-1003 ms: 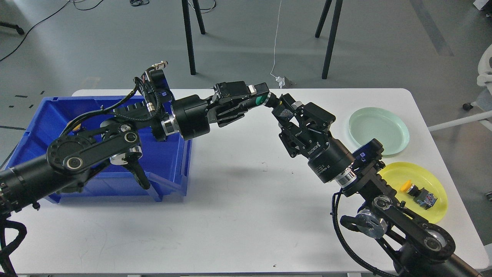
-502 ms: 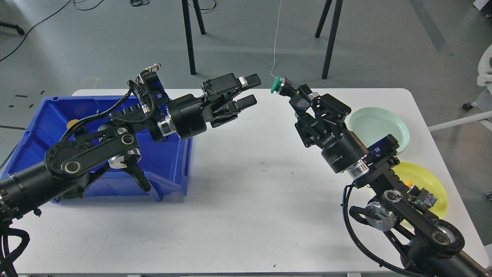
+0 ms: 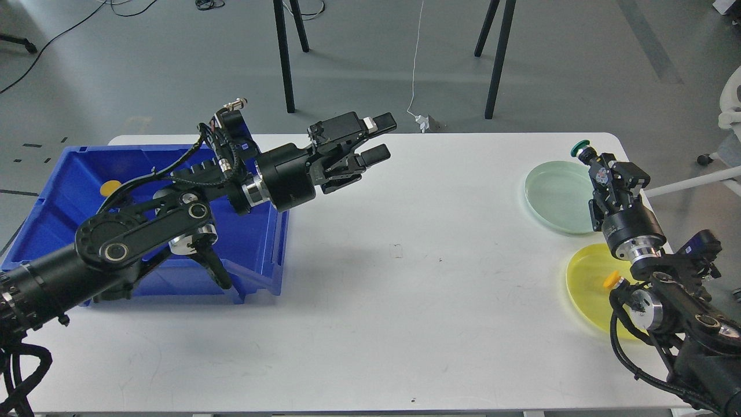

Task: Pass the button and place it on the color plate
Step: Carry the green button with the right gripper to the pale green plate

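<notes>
Right fingers (image 3: 591, 162) grip the green button (image 3: 579, 149); left fingers (image 3: 379, 138) gape empty. Lower it slowly, centred over the green plate (image 3: 550, 197).

Black arms (image 3: 139, 231), silver joint rings, looped black cables, blue wrist tags.

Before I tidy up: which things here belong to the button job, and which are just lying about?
Job: green button in right gripper, green plate, yellow plate, blue bin, left gripper.

Lying about: white cable, stand legs.
</notes>
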Controlling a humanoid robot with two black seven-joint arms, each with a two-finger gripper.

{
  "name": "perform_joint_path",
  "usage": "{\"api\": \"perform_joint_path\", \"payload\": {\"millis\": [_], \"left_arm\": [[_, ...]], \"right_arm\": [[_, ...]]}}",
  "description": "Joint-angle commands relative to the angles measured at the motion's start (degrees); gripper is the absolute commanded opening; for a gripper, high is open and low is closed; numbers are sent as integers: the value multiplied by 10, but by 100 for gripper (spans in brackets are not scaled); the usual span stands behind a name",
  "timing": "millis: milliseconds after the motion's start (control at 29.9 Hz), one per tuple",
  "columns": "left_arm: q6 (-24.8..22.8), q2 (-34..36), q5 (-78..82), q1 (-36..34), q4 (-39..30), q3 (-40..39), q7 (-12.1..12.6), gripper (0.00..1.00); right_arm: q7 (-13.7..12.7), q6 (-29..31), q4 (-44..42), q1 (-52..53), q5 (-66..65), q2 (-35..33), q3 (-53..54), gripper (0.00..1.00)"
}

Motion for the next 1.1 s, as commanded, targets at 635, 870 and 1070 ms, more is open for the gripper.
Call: {"api": "perform_joint_path", "payload": {"millis": [635,870,1070], "left_arm": [[1,-1,0,0,0,0,0,81],[1,-1,0,0,1,0,0,81],[1,-1,0,1,1,0,0,81]], "right_arm": [[0,-8,-148,94,103,34,-142,9],[0,-6,-148,94,130,34,-152,25],[0,-5,-148,94,131,35,-152,34]]}}
